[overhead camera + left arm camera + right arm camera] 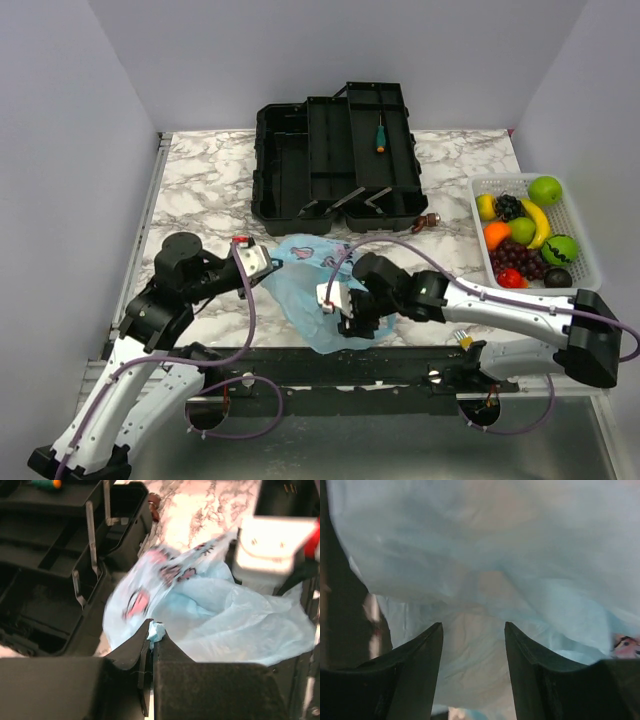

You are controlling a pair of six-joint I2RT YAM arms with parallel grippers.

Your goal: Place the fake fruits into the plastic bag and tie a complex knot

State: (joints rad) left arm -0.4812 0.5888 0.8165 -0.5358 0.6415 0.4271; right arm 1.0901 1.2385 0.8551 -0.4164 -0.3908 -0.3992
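Observation:
The light-blue plastic bag [312, 292] with a pink and dark print hangs crumpled from my left gripper over the marble table in front of the toolbox. My left gripper [268, 268] is shut on a bunched edge of the bag [156, 630] at the bag's left side. My right gripper [335, 308] is open, its jaws spread just above the bag's near right part; bag plastic [485, 580] fills its wrist view. The fake fruits [525, 240] all lie in the white mesh basket at the right: green round ones, a banana, an orange, a red one, dark grapes. No knot shows.
An open black toolbox [335, 155] stands behind the bag, with a green-handled screwdriver [380, 134] in its tray. The white mesh basket [584, 232] stands at the right edge. A small brown object [430, 220] lies by the toolbox's right corner.

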